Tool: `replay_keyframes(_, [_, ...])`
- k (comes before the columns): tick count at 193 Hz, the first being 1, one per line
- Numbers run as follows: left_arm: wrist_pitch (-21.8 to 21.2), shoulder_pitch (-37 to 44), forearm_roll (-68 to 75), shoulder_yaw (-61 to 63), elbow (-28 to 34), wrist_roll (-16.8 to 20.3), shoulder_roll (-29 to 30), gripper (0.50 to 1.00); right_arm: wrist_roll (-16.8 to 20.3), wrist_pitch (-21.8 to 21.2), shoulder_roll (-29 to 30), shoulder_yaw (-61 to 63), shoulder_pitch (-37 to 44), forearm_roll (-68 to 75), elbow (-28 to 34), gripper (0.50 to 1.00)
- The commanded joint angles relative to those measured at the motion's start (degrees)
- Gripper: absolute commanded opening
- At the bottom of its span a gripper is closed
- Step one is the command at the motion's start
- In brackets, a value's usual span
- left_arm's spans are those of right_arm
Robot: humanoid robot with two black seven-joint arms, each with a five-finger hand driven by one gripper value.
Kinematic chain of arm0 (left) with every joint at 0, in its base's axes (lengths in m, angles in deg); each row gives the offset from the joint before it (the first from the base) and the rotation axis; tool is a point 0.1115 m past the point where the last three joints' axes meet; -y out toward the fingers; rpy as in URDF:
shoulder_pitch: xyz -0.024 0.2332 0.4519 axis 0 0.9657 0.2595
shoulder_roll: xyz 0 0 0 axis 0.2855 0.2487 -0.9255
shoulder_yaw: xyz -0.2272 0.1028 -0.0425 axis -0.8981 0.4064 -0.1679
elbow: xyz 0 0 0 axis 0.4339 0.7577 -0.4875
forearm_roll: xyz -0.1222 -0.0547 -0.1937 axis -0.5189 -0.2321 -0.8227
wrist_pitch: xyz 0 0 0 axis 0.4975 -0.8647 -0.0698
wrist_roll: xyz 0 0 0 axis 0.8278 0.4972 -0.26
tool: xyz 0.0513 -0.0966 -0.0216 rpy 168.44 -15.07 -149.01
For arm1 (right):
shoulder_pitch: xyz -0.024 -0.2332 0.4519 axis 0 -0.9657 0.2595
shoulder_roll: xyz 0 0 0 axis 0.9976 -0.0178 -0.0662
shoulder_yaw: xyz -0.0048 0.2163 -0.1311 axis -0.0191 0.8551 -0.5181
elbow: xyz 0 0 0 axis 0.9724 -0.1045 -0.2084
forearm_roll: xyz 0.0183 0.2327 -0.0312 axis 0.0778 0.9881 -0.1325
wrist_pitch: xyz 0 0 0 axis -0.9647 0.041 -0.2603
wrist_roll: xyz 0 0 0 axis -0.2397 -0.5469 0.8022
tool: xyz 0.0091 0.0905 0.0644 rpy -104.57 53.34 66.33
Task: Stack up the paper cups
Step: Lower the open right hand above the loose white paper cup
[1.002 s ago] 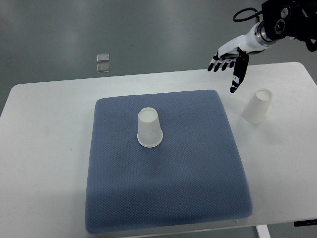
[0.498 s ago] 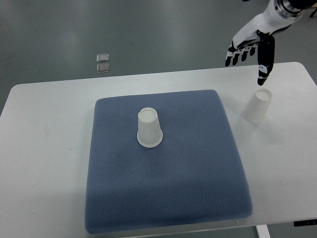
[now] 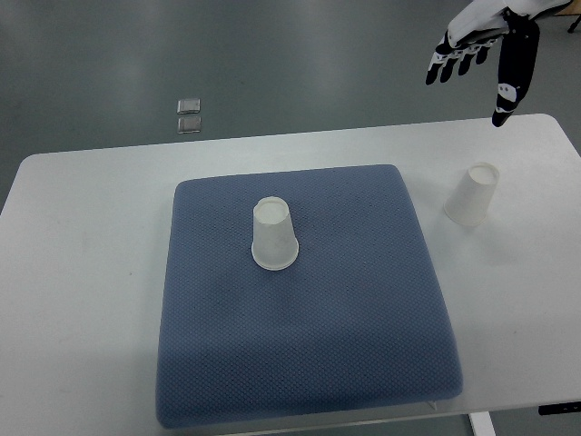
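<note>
A grey floor runs behind a white desk that fills most of the view. Two small clear squares lie on that floor beyond the desk's far edge. A blue-grey textured mat covers the middle of the desk. One paper cup stands upside down on the mat, a little toward its far left part. A second paper cup sits upside down on the bare desk just off the mat's right edge, tilted slightly in this view. The right hand shows at the top right corner, raised above the far edge of the desk and well apart from the second cup. Its dark-tipped fingers are spread and point downward, grasping nothing. The left arm does not show.
</note>
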Motion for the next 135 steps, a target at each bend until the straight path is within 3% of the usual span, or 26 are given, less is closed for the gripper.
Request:
replay_keyframes(1, [0.0,0.0,-0.01,0.0,0.01,0.0,0.0,1.0,0.0,0.0,0.07,-0.91,-4.54,-1.5,-3.53,0.928])
replay_keyframes(56, [0.0,0.0,-0.1,-0.09,0.01,0.0,0.0,1.0,0.08,13.38,0.78,-0.91,-19.48,-1.76,-12.67,0.926])
replay_keyframes(135, [-0.09,0.0,-0.19,-0.09,0.1,0.0,0.0,1.0,0.08,17.77,0.95,0.14,-35.83,-1.06,-21.73,0.926])
